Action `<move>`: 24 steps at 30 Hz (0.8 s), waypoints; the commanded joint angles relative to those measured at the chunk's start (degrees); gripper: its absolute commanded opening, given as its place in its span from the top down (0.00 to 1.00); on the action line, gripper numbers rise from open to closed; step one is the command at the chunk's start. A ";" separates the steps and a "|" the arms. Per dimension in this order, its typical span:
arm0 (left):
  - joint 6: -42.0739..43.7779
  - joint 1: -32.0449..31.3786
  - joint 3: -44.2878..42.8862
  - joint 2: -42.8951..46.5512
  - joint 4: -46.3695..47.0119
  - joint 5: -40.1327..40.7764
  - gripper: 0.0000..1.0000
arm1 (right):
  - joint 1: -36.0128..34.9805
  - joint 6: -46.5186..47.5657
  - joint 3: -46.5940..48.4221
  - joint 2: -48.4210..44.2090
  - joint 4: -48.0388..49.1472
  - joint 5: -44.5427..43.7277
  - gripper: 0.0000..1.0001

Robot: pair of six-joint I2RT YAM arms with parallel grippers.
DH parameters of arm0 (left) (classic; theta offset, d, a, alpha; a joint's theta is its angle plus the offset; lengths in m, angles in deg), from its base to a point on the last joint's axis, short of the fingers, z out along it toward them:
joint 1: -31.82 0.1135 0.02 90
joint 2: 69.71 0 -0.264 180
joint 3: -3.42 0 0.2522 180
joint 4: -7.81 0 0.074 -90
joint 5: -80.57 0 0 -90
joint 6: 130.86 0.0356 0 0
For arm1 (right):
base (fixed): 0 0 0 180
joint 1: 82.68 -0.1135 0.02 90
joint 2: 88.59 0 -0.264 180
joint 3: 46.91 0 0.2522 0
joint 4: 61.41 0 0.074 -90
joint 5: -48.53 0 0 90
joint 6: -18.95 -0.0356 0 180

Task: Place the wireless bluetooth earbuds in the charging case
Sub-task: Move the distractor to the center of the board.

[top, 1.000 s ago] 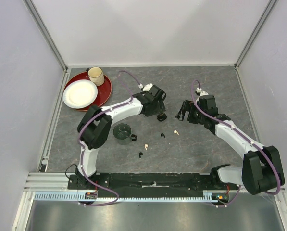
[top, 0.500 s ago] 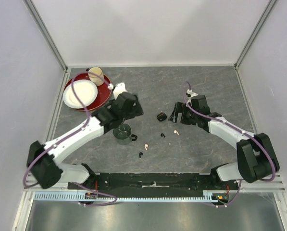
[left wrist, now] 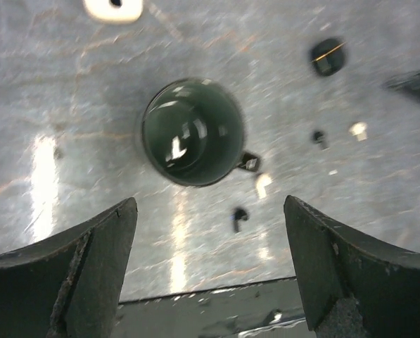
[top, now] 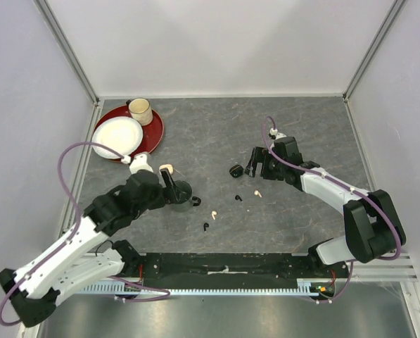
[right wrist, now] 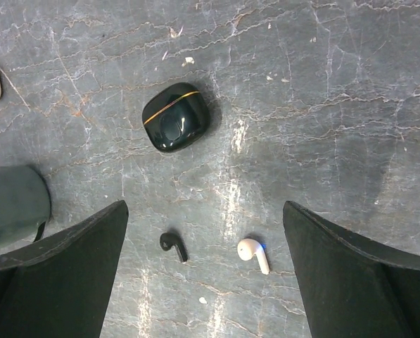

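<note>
Left pincer (left wrist: 208, 205) has withdrawn from the case (right wrist: 174, 127) to above the mug (left wrist: 192, 132), jaws apart, empty; right pincer (right wrist: 204, 211) hangs apart over the case; the case lies shut on the bench (right wrist: 336, 105), black earbud (right wrist: 173, 246) and white earbud (right wrist: 253, 255) nearby, uninserted; work apparently passes to the right arm.

The table (top: 217, 134) is grey, marbled with pale veins. The charging case (right wrist: 175, 127) is glossy black with a thin gold line. The black earbud (right wrist: 173, 246) is plain and dark, the white earbud (right wrist: 253, 255) off-white. The mug (left wrist: 193, 132) is dark green. Further back: a red tray (top: 153, 134), a white plate (top: 116, 136), a cream cup (top: 140, 110).
</note>
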 commanded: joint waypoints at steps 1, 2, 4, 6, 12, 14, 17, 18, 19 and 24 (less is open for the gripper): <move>-2.44 -0.24 -2.30 -8.15 -8.77 -0.78 0.09 | -0.17 0.30 2.56 0.03 -0.18 -1.65 0.02; -2.01 -0.24 -2.21 -9.03 -8.86 -0.87 0.08 | -0.17 0.39 2.64 0.03 -0.35 -1.82 0.02; -1.21 -0.24 -2.30 -11.23 -8.95 -1.48 0.08 | -0.17 0.56 2.82 0.12 -0.62 -2.00 0.02; -0.25 -0.16 -1.95 -12.03 -7.47 -2.18 0.07 | -0.17 0.65 2.82 0.20 -0.62 -2.09 0.02; 2.83 -0.24 1.65 -16.42 3.77 -8.24 0.07 | -0.17 0.83 3.08 1.35 -0.97 -2.18 0.02; 3.45 -0.24 1.92 -18.87 5.02 -9.48 0.07 | -0.17 1.00 3.26 1.43 -1.14 -2.44 0.02; 3.62 -0.24 1.92 -22.92 5.73 -8.43 0.06 | -0.17 1.62 3.70 1.09 -1.76 -2.96 0.02; 3.36 -0.24 2.18 -23.80 5.73 -7.90 0.06 | -0.17 1.70 3.87 1.00 -2.02 -3.14 0.02; 3.19 -0.24 2.36 -23.90 6.60 -7.29 0.06 | -0.17 1.97 3.96 1.00 -2.20 -3.32 0.02; 2.66 -0.24 3.06 -25.65 9.76 -2.02 0.06 | -0.17 2.15 4.14 1.17 -2.37 -3.67 0.02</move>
